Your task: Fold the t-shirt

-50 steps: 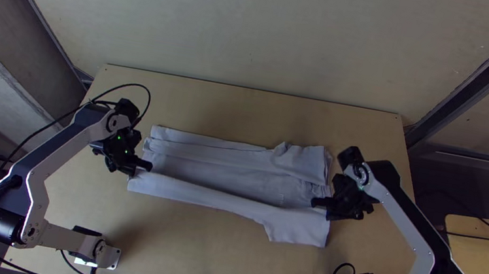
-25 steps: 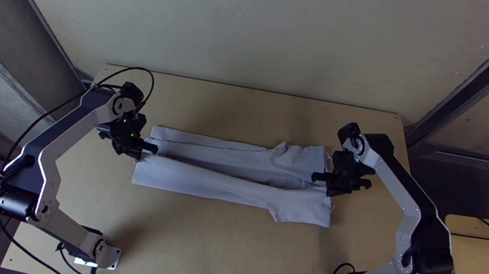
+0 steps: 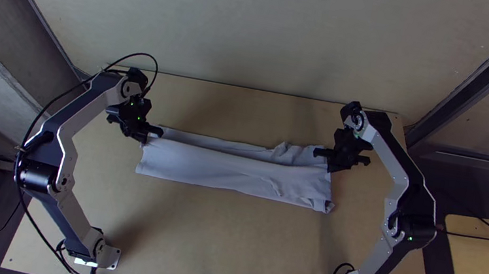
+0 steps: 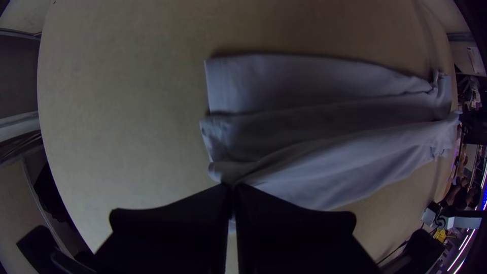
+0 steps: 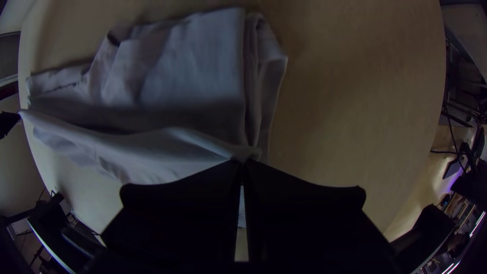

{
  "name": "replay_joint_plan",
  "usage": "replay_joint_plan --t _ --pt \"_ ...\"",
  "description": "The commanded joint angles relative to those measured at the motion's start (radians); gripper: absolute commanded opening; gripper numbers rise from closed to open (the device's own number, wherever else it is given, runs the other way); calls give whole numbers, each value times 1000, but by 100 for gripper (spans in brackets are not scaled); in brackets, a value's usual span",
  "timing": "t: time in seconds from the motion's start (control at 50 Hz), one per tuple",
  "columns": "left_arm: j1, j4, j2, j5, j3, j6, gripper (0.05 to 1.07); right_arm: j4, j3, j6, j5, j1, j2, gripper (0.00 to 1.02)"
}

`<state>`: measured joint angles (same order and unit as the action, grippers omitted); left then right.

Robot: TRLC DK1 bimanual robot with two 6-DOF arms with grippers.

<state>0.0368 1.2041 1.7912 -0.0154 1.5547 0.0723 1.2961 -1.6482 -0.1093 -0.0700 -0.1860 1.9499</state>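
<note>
I find wood showing on the table (image 3: 227, 240) along all sides of the t-shirt (image 3: 232, 173), the near strip deeper than the far one. The shirt lies mid-table as a long folded band running left to right, its right end crumpled. My left gripper (image 3: 155, 133) has its fingers clamped on a raised fold at the band's left end; my right gripper (image 3: 321, 153) has its own clamped on it at the right end. Layers beneath that fold are hidden, the pinched cloth partly covered.
</note>
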Motion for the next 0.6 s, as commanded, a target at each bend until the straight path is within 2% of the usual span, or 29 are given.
replay_joint_plan --t 0.0,0.22,0.3,0.36,0.38,0.4,0.42,0.44,0.46,0.48,0.58 --pt "-17 5 50 -1 65 18 8 14 -70 17 19 20 66 3" --pt "-20 6 143 -1 143 18 8 17 -186 17 22 22 185 3" --pt "-20 -3 168 -1 148 15 10 15 -219 20 41 22 222 3" --pt "-20 -11 180 -1 142 14 25 12 -236 30 47 20 242 3" --pt "-20 -11 183 -1 140 14 35 11 -242 30 49 22 247 3" --pt "-21 -11 188 -1 140 12 50 9 -249 30 50 23 253 5" --pt "-26 -11 194 -1 140 4 71 11 -259 28 50 26 257 10" --pt "-28 -9 198 -1 139 -3 96 15 -266 26 49 31 261 16" --pt "-29 -9 200 -1 137 -11 106 23 -269 26 49 36 262 23" --pt "-32 -11 198 -3 136 -17 102 29 -274 23 49 42 262 31" --pt "-49 -41 169 -49 125 -31 103 137 -328 25 42 72 271 81"
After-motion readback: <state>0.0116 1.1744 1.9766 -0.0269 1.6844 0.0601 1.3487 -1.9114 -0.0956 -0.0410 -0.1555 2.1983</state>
